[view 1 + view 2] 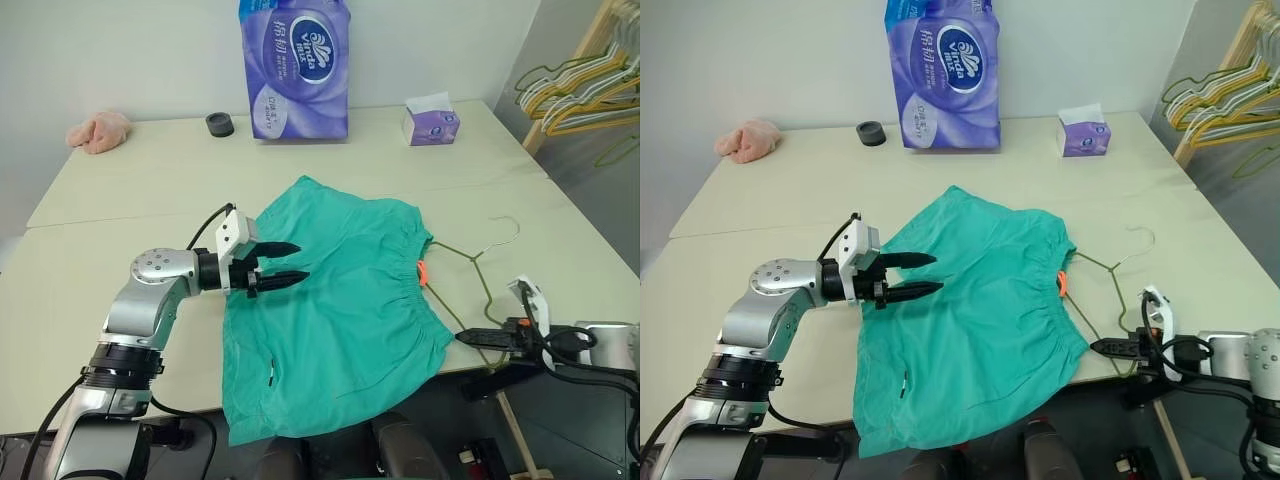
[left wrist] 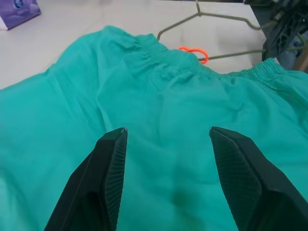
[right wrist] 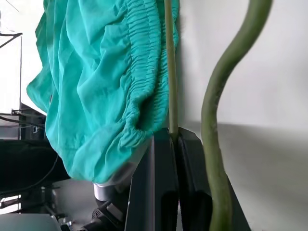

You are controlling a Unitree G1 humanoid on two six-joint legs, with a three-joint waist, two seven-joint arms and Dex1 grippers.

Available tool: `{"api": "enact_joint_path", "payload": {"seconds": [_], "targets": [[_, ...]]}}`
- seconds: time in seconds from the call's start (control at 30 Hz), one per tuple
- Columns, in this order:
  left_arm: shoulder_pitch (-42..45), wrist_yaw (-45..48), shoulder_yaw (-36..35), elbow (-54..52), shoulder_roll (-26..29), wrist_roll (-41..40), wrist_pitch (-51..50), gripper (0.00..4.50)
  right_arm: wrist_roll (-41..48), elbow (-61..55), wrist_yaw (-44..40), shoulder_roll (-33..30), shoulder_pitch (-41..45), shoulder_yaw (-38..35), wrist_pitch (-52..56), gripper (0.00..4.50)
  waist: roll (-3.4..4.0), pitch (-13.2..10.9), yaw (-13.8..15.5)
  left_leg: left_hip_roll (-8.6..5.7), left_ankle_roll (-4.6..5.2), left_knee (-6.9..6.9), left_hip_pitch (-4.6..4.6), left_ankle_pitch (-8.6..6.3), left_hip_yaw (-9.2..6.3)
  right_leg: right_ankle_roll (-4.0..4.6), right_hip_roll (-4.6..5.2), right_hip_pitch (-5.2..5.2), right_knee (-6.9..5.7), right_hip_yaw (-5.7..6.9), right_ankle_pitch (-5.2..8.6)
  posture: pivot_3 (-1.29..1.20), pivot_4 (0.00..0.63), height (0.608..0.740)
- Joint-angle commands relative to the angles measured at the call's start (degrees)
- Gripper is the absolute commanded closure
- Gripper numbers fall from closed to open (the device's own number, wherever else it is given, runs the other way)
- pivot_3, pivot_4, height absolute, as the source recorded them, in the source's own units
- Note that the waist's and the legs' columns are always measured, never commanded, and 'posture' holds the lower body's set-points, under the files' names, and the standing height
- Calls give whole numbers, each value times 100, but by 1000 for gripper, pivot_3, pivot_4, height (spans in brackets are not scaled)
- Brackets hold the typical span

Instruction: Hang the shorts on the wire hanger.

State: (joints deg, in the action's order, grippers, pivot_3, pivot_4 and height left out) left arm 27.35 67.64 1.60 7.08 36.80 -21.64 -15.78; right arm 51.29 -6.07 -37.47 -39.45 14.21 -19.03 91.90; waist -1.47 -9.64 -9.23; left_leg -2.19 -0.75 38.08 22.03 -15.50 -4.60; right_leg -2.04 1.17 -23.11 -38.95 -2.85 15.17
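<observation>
two grippers are yours to watch. your left gripper [image 1: 288,265] hangs over the shorts [image 1: 335,310] with its two black fingers spread apart, holding nothing. the teal-green shorts lie flat on the table [image 1: 130,190] right under and ahead of that gripper, with one end hanging over the near edge. past the waistband sits the wire hanger [image 1: 480,270], partly tucked under the cloth beside an orange tag [image 1: 422,271]. your right gripper [image 1: 470,338] is pressed together, pinching the wire hanger at the table edge.
</observation>
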Motion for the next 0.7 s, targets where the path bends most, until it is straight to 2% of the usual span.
{"api": "enact_joint_path", "payload": {"seconds": [0.03,0.13,0.3,0.43,0.5,0.53,0.7], "targets": [[136,-232,-189,-104,-12,-42,-78,1635,-101,145,247,276,379,-87,-84,4500,1,1,-16,-1,0,0,0,0,2,5,1,-2,-1,-3,-4,-222,133,740],[210,-454,-208,-71,-7,-39,-317,1635,-208,275,454,537,729,-147,-228,4500,3,1,-28,0,0,1,-1,0,3,10,1,-3,-3,-4,-9,-222,133,740],[340,-585,-314,113,9,-48,-353,1635,-277,-123,265,302,922,147,-661,4500,3,1,-19,-2,0,-1,5,0,-2,11,1,-7,-3,2,-10,-219,131,740],[626,-847,-612,477,-133,-198,-427,781,-435,-531,97,39,987,528,-1284,4500,3,1,-16,-3,0,-2,7,0,-4,10,3,-8,-1,5,-10,-222,131,740],[806,-994,-775,595,-230,-287,-421,194,-704,-898,-105,-219,966,1014,-1795,4500,3,1,-15,-3,0,1,10,0,-6,8,3,-8,0,9,-11,-224,130,740],[902,-1014,-823,668,-245,-294,-390,43,-800,-1040,-152,-275,990,1204,-1976,4500,3,1,-16,-4,0,1,10,0,-6,6,4,-8,0,10,-11,-224,130,740],[1415,-691,-853,922,-114,-332,-307,43,-1628,-1554,-516,-705,1105,2362,-3053,4500,3,1,-36,-3,-1,0,9,0,-7,-11,4,-9,0,12,-1,-221,125,740]]}}
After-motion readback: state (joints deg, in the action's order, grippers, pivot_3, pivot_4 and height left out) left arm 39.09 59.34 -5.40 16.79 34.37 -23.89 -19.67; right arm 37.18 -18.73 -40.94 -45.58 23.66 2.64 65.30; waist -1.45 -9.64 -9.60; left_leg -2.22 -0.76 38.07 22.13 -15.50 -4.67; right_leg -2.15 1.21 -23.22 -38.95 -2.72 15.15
